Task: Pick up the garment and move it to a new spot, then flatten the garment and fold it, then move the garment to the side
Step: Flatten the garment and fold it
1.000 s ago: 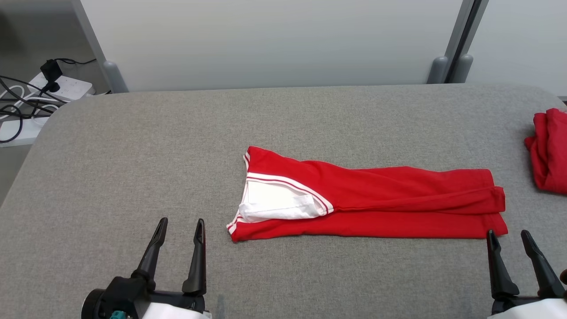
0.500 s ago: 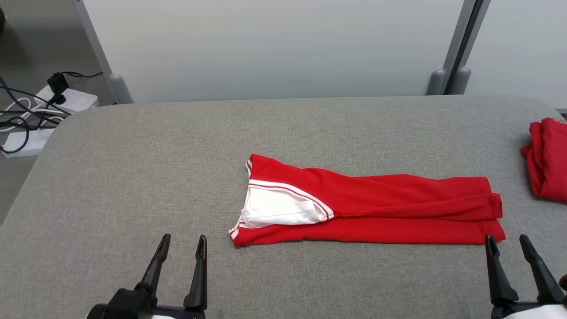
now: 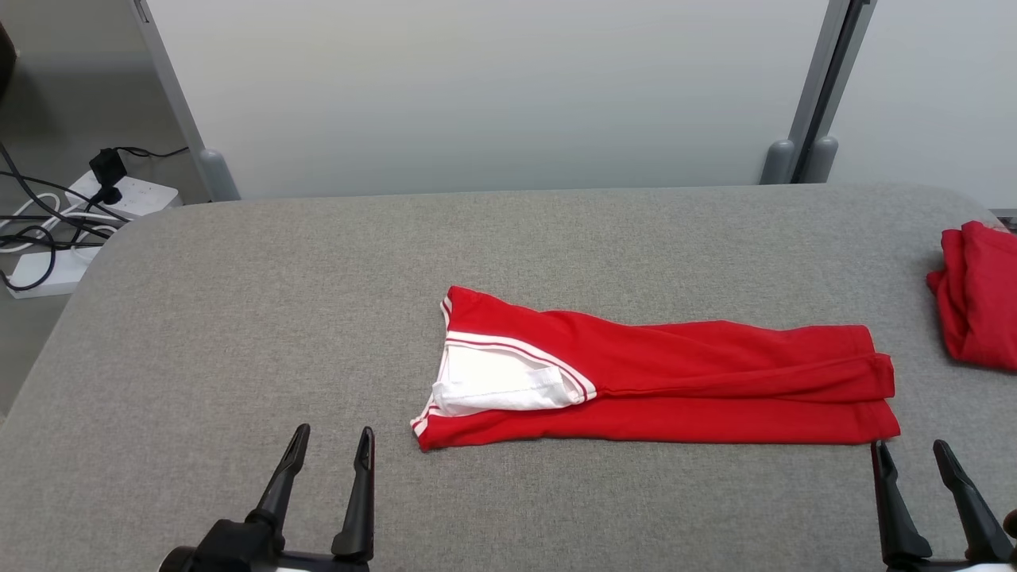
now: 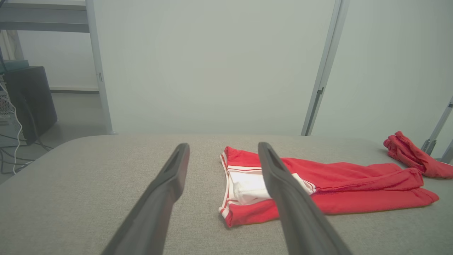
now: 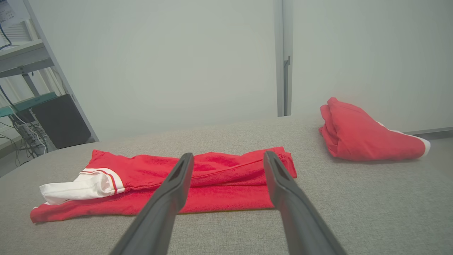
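Folded long, the red cloth garment with white trim lies crosswise on the grey fabric-covered table. The right end effector is just beside its hem corner, and the left end effector is near its collar end. Both stand open and empty.

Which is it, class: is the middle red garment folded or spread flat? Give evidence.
Folded: the red garment lies as a narrow strip on the table, layers overlapping along its length, white inside showing at one end.
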